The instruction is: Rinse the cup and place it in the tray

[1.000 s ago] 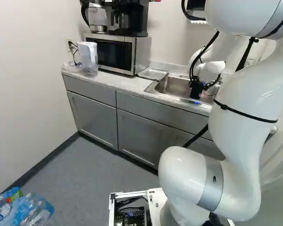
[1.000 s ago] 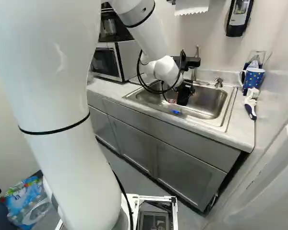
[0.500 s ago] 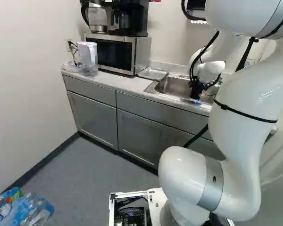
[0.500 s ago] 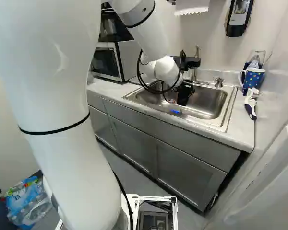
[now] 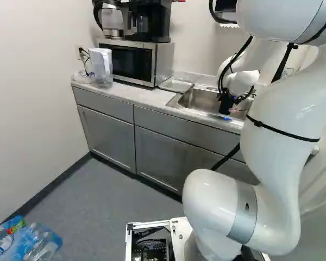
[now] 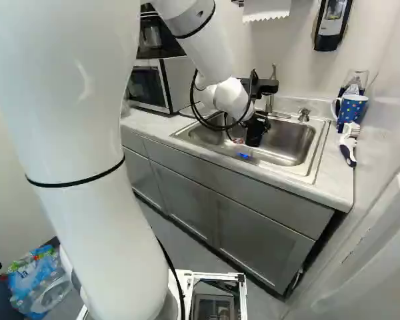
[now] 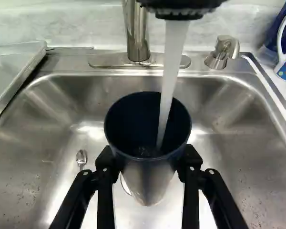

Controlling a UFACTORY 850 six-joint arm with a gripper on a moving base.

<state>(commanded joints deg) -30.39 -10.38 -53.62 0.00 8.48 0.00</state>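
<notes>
Between the microwave and the sink, the tray awaits the cup, so placing it there is left to do. Next along, the dark cup is over the sink, clasped from both sides by the claw, with running water falling into it: rinsing looks under way, and pouring out probably remains. Farthest right, a dotted mug sits on the counter.

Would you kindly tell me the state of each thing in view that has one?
Faucet: running
Dark cup: mouth up, water falling into it
Pincer: shut on the cup
Sink: wet, droplets on its floor
Microwave: door shut
Cabinet doors: shut
</notes>
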